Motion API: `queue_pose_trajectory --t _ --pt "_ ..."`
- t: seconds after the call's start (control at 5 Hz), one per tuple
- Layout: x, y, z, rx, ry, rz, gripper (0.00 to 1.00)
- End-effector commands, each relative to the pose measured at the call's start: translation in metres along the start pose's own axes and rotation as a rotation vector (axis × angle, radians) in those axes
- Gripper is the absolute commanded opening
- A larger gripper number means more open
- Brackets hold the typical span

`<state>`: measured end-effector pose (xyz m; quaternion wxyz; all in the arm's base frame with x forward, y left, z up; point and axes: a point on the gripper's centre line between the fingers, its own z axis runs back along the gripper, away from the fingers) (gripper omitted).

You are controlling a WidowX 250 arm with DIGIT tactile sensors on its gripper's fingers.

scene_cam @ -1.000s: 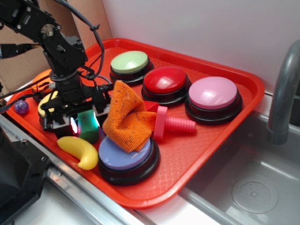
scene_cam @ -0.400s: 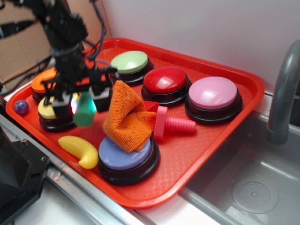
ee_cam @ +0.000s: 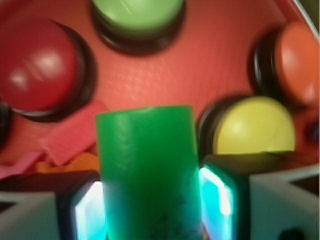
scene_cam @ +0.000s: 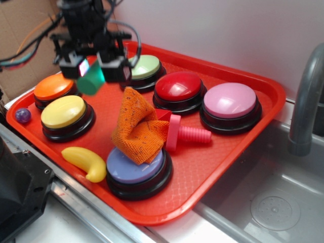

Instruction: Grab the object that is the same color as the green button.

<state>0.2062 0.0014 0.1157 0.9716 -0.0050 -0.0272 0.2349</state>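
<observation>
Clamped on the green cylinder (scene_cam: 91, 84), the claw (scene_cam: 93, 68) hangs in the air above the far left part of the red tray (scene_cam: 230, 147), its two pads pressed against the block's sides. In the exterior view the cylinder is clear of the tray floor, tilted, and sits between the orange button (scene_cam: 53, 87) and the green button (scene_cam: 144, 67), just in front of the latter. Below it on the tray stands the yellow button (scene_cam: 63, 111). A yellow banana (scene_cam: 85, 162) lies near the front rim, beside the lavender button (scene_cam: 132, 167), on which a crumpled orange cloth (scene_cam: 136, 126) leans. Behind the cloth a pink screw-shaped toy (scene_cam: 187, 133) lies on its side. The red button (scene_cam: 178, 86) and the pink button (scene_cam: 230, 100) stand toward the back right. A small purple ball (scene_cam: 22, 115) rests at the tray's left edge. A grey sink (scene_cam: 273, 202) with a tap (scene_cam: 305, 101) sits to the right of the tray.

From the wrist view the cylinder (ee_cam: 147, 170) fills the middle, upright between the two glowing pads (ee_cam: 217, 192) and touching both. Beyond it lie the green button (ee_cam: 137, 15) at top, the red button (ee_cam: 37, 65) at left, the yellow button (ee_cam: 255, 125) at right and the orange button (ee_cam: 297, 60) at far right, all blurred. A strip of orange cloth (ee_cam: 70, 140) shows at lower left.
</observation>
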Motion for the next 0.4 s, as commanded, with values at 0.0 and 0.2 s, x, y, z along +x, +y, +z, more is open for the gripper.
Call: queue_pose_trajectory --t 0.0,0.2 --pt "0.0306 0.0061 0.0434 -0.009 -0.175 -0.182 0.00" --pt "0.0360 0.0066 0.0429 0.005 -0.179 -0.221 0.00"
